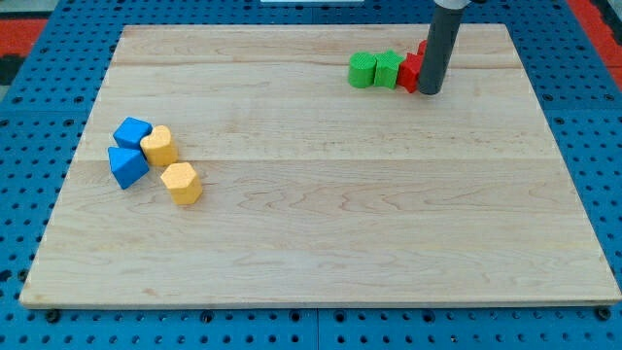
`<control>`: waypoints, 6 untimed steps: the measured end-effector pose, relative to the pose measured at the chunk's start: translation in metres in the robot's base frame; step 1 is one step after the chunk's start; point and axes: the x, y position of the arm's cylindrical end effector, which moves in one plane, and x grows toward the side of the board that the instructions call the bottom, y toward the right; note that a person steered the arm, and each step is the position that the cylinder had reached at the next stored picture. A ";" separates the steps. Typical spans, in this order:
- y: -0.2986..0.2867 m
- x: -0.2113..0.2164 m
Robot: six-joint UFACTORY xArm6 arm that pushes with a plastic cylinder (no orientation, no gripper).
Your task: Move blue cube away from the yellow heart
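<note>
A blue cube [132, 131] sits near the view's left edge of the wooden board [321, 224], touching a yellow heart [158, 146] on its right. A second blue block [127, 166], wedge-like, lies just below the cube and also touches the heart. A yellow hexagonal block [182, 183] lies below and right of the heart. My tip [430, 91] is far away at the view's top right, resting against a red block [410, 72]. It is nowhere near the blue cube.
Two green blocks [363, 70] [388, 69] stand in a row left of the red block at the top right. A second red piece [423, 47] peeks out behind the rod. Blue pegboard surrounds the board.
</note>
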 end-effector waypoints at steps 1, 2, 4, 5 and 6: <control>0.000 0.000; -0.001 0.000; -0.014 0.063; -0.080 0.076; -0.168 0.051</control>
